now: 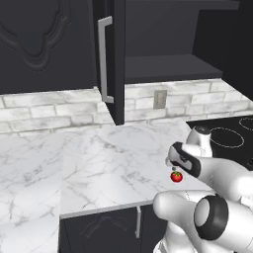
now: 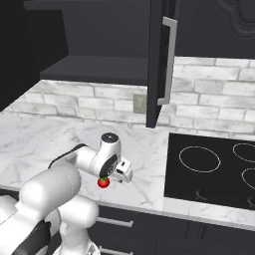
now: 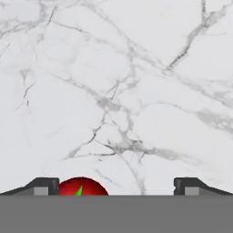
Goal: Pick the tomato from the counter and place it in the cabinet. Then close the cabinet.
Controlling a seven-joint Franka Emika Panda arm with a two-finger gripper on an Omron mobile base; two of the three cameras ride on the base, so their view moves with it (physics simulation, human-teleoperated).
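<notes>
The small red tomato (image 1: 176, 176) (image 2: 103, 182) lies on the white marble counter (image 1: 113, 158) (image 2: 50, 134) near its front edge. My gripper (image 1: 174, 169) (image 2: 106, 177) hangs right over it, pointing down. In the hand view the gripper (image 3: 116, 187) is open wide, and the tomato (image 3: 82, 186) sits between the fingertips, close against the left one (image 3: 44, 185) and well apart from the right one. The black cabinet (image 1: 168, 66) (image 2: 94, 67) above the counter stands open, its door (image 1: 112, 59) (image 2: 160, 60) swung out toward me, its dark shelf bare.
A black glass cooktop (image 1: 232, 133) (image 2: 214, 169) with ring marks is set into the counter to the right of the tomato. A grey brick backsplash with a wall outlet (image 1: 159, 99) (image 2: 139, 103) runs behind. Black base cabinets (image 1: 106, 230) (image 2: 164, 231) sit under the counter edge.
</notes>
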